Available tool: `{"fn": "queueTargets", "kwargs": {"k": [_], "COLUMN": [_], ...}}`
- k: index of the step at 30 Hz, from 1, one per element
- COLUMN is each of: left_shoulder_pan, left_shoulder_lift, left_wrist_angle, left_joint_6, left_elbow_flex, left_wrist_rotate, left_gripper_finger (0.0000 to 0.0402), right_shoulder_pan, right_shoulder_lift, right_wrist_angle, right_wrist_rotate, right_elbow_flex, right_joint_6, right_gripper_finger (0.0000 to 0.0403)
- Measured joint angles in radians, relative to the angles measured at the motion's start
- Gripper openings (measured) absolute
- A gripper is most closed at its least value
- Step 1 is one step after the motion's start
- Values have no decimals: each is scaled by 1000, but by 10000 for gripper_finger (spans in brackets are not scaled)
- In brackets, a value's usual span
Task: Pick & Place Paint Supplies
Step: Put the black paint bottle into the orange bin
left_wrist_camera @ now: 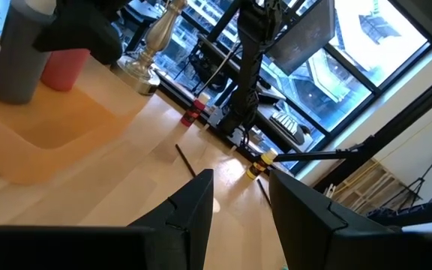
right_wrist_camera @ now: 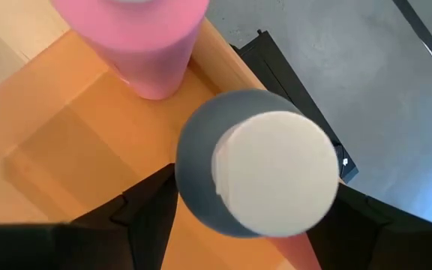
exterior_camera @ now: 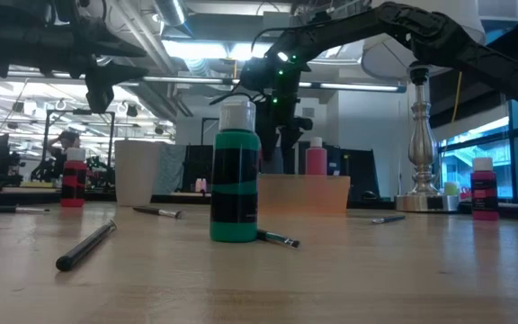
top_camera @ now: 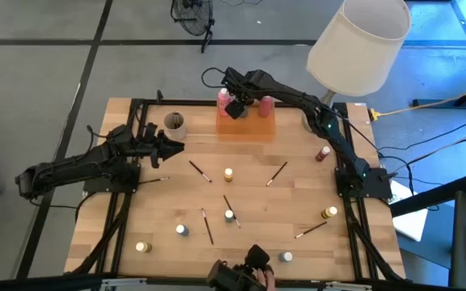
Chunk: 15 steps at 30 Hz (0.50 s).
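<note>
My right gripper (top_camera: 235, 106) reaches over the orange tray (top_camera: 246, 128) at the table's far edge and is shut on the grey white-capped bottle (right_wrist_camera: 272, 172). Two pink bottles (top_camera: 223, 98) (top_camera: 265, 103) stand upright in the tray on either side of it. My left gripper (top_camera: 173, 147) is open and hovers near the beige cup (top_camera: 174, 124), touching nothing. Small pots with pale lids stand on the table. Thin dark brushes (top_camera: 199, 171) (top_camera: 277, 173) lie flat among them. My right gripper pinches the grey bottle's body (right_wrist_camera: 193, 176) just below the white cap, one finger (right_wrist_camera: 145, 214) on each side. The fingers come from above, pointing down. The bottle is upright, and in the left wrist view its base (left_wrist_camera: 10, 94) looks set on the tray floor.
A white-shaded lamp (top_camera: 358, 44) stands at the far right corner, close to my right arm. A green white-capped bottle (exterior_camera: 235, 175) stands close to the low camera. A camera mount (top_camera: 245, 275) sits at the near edge. Bare wood shows between the pots and brushes.
</note>
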Motion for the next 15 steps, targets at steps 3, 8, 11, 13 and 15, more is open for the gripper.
{"fn": "queueTargets", "kwargs": {"k": [3, 8, 11, 13, 15], "left_shoulder_pan": [0, 0, 0, 0, 0], "left_shoulder_lift": [0, 0, 0, 0, 0], "left_wrist_angle": [-7, -21, -26, -26, -26], "left_joint_6": [0, 0, 0, 1, 5], "left_elbow_flex": [0, 0, 0, 0, 0], "left_wrist_rotate": [0, 1, 2, 2, 2], "left_gripper_finger": [127, 127, 127, 127, 127], "right_shoulder_pan": [0, -2, -1, -1, -1], "right_shoulder_lift": [-2, -20, -37, -47, -52], "right_wrist_angle": [-8, -17, -16, -16, -17], "right_wrist_rotate": [0, 4, 30, 54, 61], "right_elbow_flex": [0, 1, 1, 3, 3], "right_joint_6": [1, 3, 3, 3, 3], "right_gripper_finger": [261, 261, 261, 261, 261]}}
